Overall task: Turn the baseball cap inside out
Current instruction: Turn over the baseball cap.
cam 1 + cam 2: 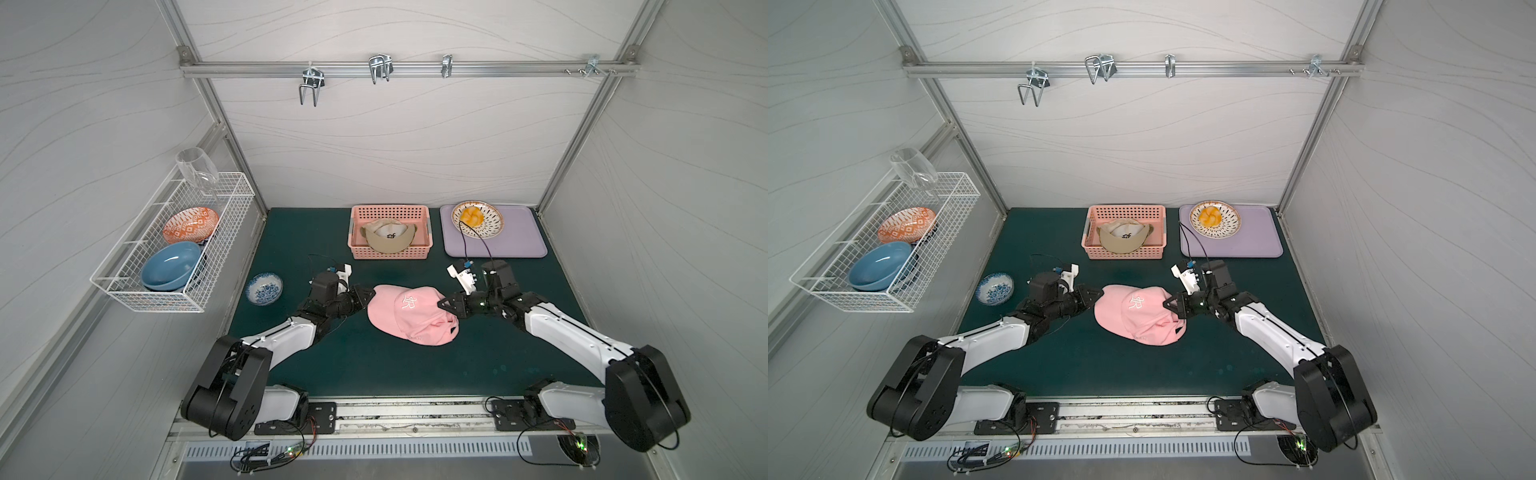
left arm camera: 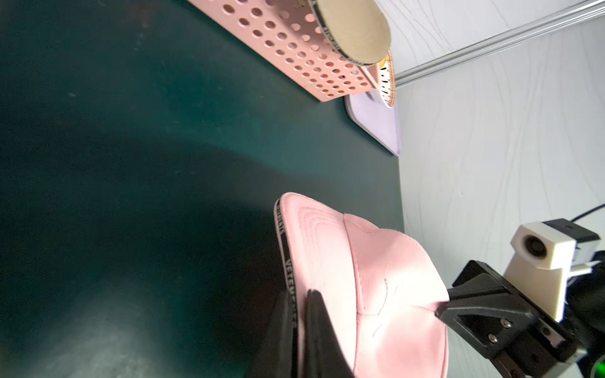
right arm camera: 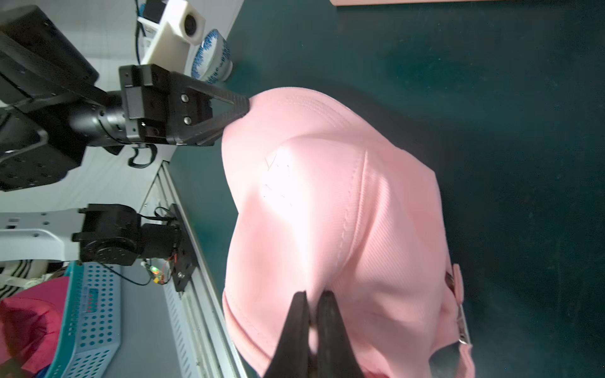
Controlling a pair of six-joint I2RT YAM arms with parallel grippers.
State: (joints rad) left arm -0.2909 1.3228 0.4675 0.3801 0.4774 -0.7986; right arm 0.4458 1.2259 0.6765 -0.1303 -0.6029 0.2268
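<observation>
The pink baseball cap (image 1: 409, 316) (image 1: 1138, 316) lies right side out in the middle of the green mat, its brim toward the left arm and its strap end toward the front right. My left gripper (image 1: 371, 294) (image 1: 1099, 293) (image 2: 302, 294) is shut on the brim's edge, with the black lettered band between its jaws. At the far right side of the crown, my right gripper (image 1: 441, 303) (image 1: 1165, 304) (image 3: 312, 294) is shut on a pinched fold of fabric. Both wrist views show the cap (image 2: 376, 278) (image 3: 327, 196) held between the two grippers.
Behind the cap stands a pink basket (image 1: 388, 252) holding a beige cap (image 1: 390, 239). A purple tray (image 1: 515, 241) at the back right carries a plate (image 1: 496, 228) of orange food. A blue-patterned bowl (image 1: 264, 289) sits at the left. A wire rack (image 1: 174, 249) hangs on the left wall.
</observation>
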